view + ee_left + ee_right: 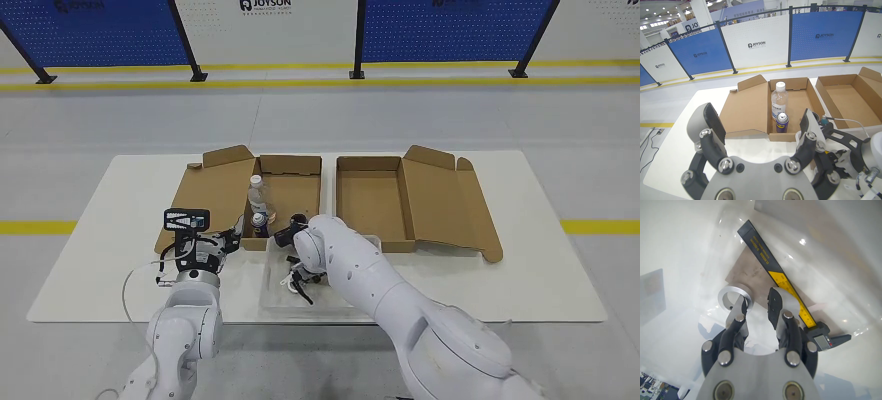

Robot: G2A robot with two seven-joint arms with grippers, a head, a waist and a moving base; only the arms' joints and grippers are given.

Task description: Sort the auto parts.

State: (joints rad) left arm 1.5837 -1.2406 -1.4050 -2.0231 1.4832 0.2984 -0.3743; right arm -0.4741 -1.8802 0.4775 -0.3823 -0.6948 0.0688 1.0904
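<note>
A clear plastic tray (268, 292) sits at the table's front centre. Inside it lie a silver metal ring (734, 288), a black and yellow digital caliper (761, 255) and a grey metal plate (745, 275) under the caliper. My right gripper (757, 297) (297, 285) is down in the tray and open, with one finger inside the ring and the other outside it, beside the caliper. My left gripper (757, 109) (228, 240) is open and holds nothing, just in front of the left cardboard box (798, 102).
The left box (295, 190) holds an upright clear bottle (779, 100) and a blue spray can (782, 123). A second open cardboard box (372, 205) stands to its right. Both boxes have flaps spread flat on the white table (520, 280).
</note>
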